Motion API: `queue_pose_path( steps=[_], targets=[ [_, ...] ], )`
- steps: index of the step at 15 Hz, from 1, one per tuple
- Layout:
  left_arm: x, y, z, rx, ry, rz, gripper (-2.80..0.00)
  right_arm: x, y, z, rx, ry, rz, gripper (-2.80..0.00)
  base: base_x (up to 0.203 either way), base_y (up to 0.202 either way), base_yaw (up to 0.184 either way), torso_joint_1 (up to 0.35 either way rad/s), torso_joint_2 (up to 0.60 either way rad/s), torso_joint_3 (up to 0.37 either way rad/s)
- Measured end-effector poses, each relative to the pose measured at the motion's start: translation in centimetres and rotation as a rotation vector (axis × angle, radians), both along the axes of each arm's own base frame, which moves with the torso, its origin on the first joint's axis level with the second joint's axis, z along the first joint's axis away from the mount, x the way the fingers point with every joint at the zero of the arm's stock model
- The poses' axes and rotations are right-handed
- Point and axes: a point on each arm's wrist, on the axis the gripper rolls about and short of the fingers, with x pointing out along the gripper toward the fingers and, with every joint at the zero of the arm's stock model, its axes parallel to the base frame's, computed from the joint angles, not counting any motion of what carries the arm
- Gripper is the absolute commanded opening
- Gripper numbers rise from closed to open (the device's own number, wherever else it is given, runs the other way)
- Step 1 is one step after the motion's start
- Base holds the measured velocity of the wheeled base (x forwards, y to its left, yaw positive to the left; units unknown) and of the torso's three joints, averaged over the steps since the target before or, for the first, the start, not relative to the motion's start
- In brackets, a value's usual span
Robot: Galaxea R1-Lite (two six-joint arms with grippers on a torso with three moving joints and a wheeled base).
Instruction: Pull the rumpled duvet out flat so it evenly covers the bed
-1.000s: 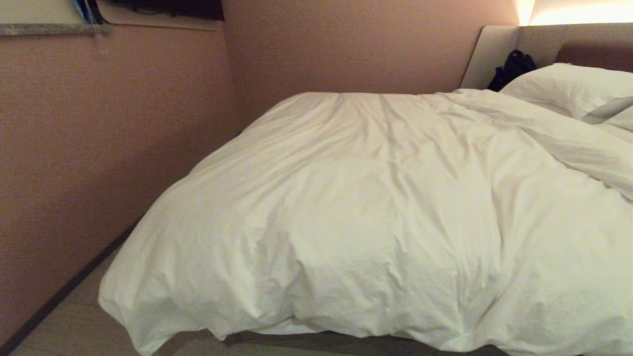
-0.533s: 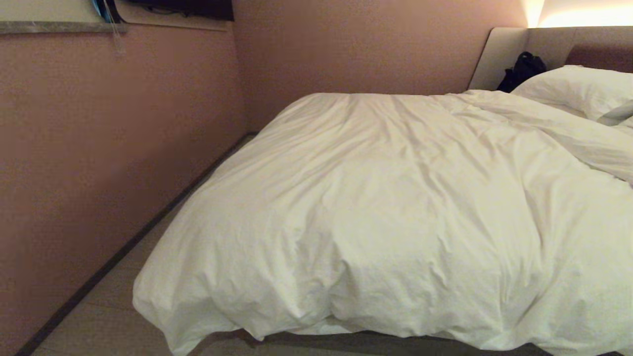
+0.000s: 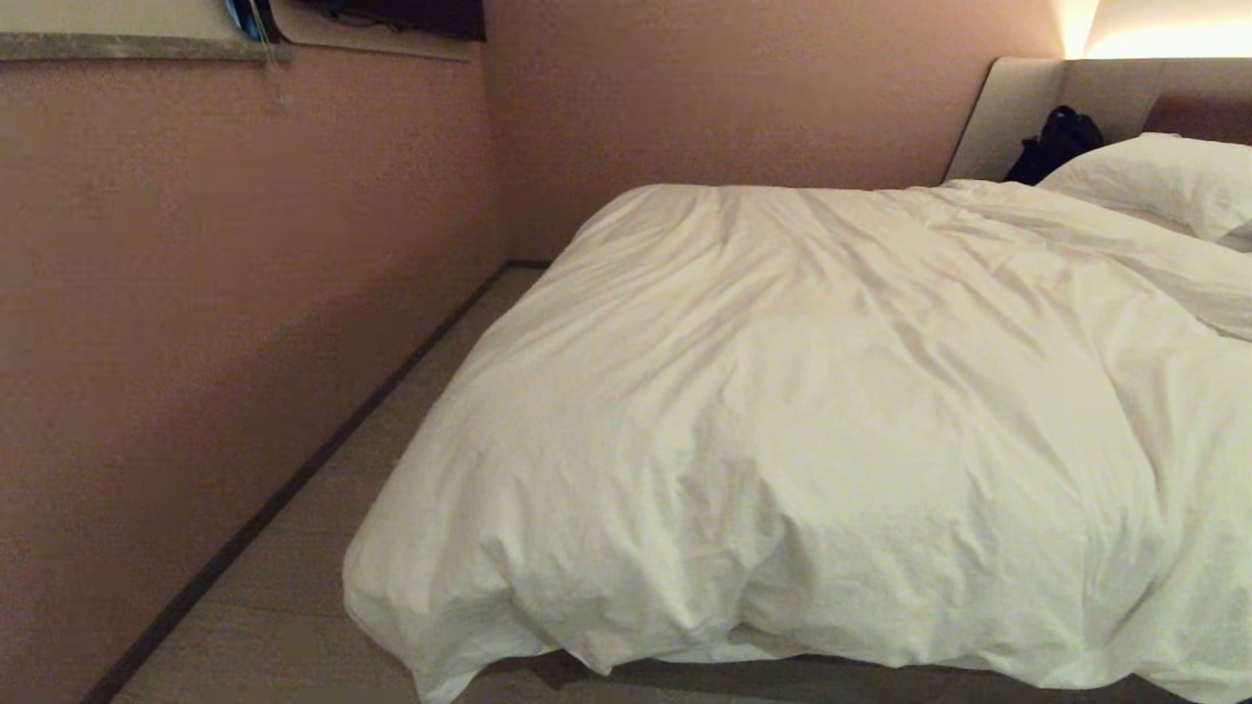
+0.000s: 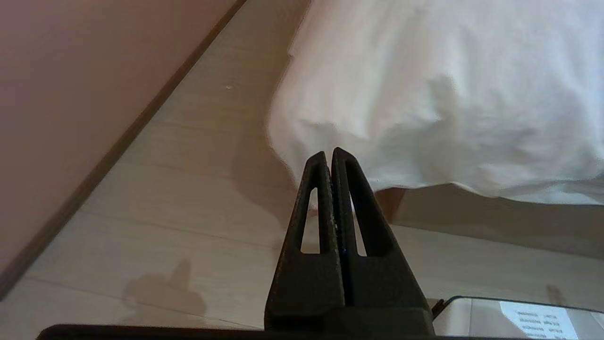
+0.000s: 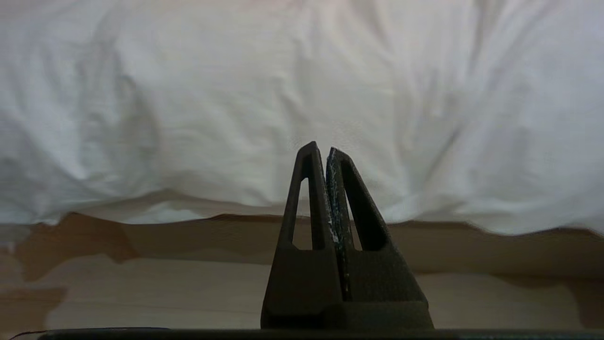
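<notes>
Both your hands are clenched on nothing: the left hand (image 4: pixel 329 153) hangs low over the floor (image 4: pixel 179 189) just off the duvet's (image 3: pixel 831 420) drooping corner, and the right hand (image 5: pixel 321 151) points at its overhanging hem. Neither arm has stirred; what changed is your viewpoint. Over the last second the whole scene slid right, so the base is turning or driving, not the bedding moving. More floor now shows beside the wall (image 3: pixel 245 293). The duvet lies across the bed (image 3: pixel 1007 108), creased, bunched near the pillow (image 3: pixel 1144 176). Looks like repositioning before a pull.
</notes>
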Motion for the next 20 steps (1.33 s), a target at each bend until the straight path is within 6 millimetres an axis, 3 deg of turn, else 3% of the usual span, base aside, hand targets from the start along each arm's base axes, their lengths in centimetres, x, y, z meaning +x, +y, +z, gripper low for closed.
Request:
queue_pose_path(
  steps=[20],
  targets=[
    [0.0,0.0,-0.01,0.0,0.0,0.0,-2.8,0.0,0.0,0.01,0.0,-0.001,0.0,-2.8,0.0,0.196,-0.001,0.001,0.0,0.003]
  ],
)
